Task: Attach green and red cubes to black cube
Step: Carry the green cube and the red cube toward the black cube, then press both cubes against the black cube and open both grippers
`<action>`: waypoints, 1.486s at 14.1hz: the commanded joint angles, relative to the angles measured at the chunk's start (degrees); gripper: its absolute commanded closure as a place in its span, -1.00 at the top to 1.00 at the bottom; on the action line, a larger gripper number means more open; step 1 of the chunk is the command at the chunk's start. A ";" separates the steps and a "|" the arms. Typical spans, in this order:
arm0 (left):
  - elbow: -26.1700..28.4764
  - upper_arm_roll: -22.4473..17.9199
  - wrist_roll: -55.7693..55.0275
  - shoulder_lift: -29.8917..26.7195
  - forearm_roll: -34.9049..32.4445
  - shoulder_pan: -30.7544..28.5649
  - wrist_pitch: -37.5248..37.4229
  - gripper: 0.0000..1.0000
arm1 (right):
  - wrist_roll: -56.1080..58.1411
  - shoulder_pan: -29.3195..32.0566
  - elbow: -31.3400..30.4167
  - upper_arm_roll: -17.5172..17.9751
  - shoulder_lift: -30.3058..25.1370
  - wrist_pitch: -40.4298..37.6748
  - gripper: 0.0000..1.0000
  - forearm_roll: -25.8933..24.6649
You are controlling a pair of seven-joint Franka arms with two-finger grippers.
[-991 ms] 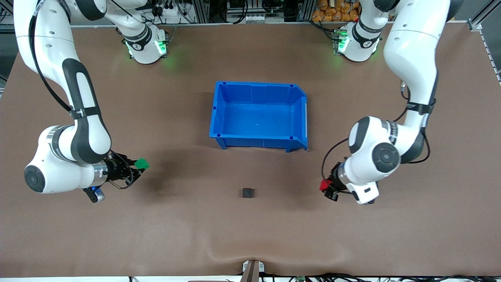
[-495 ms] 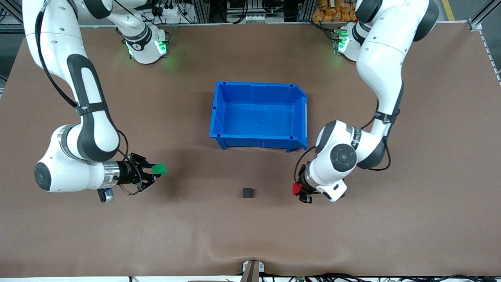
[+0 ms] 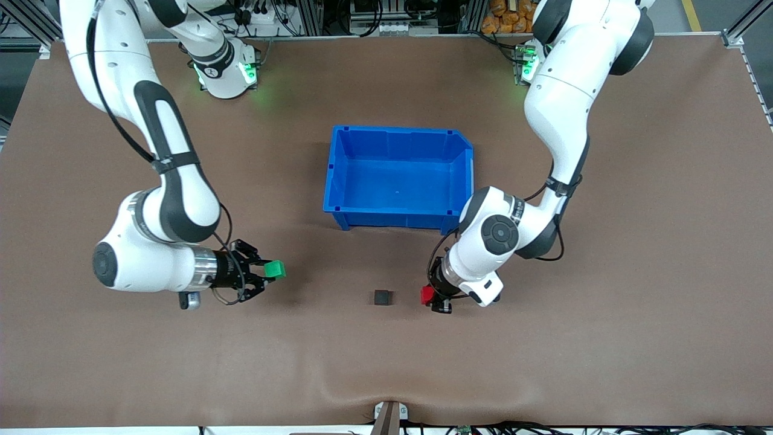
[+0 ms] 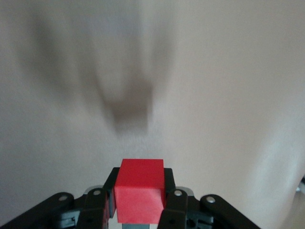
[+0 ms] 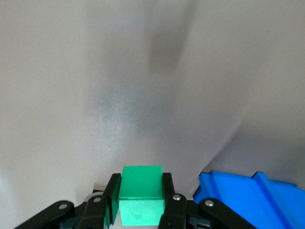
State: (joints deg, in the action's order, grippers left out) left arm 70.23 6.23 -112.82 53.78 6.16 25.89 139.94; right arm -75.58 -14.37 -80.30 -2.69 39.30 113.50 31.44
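Note:
The black cube [image 3: 381, 297] sits alone on the brown table, nearer to the front camera than the blue bin. My left gripper [image 3: 430, 295] is shut on the red cube [image 3: 427, 295] [image 4: 140, 191], low over the table close beside the black cube on the left arm's side. My right gripper [image 3: 270, 272] is shut on the green cube [image 3: 275, 269] [image 5: 141, 194], over the table farther off toward the right arm's end. In the left wrist view a shadow shows as a dark blur [image 4: 131, 107] ahead of the red cube.
An empty blue bin [image 3: 338, 175] stands mid-table, farther from the front camera than the cubes; its corner [image 5: 252, 198] shows in the right wrist view. A small mount [image 3: 389, 417] sits at the table's front edge. Both arm bases [image 3: 223, 69] [image 3: 531, 63] stand along the back.
Both grippers have swung inward toward the black cube with their cubes held. The left gripper closed most of the distance; the right gripper moved in less.

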 commanded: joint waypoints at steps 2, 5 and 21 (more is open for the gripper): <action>-4.22 -0.78 -1.00 4.22 0.96 2.84 3.06 -1.00 | -5.88 -3.28 0.85 -0.39 1.74 6.71 -1.00 1.08; -4.40 -0.78 -1.00 5.27 0.96 3.63 4.72 -1.00 | -9.49 -5.05 0.85 -0.39 3.40 12.00 -1.00 1.08; -8.71 -4.82 0.05 11.43 0.79 8.03 9.91 0.64 | -25.22 -15.16 7.00 -0.56 14.30 29.50 -1.00 0.81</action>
State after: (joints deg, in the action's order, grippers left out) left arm 63.92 2.64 -113.06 63.31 6.19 32.96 149.68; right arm -98.91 -28.78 -76.52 -2.62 51.40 142.66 31.51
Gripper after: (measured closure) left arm 0.335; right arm 0.604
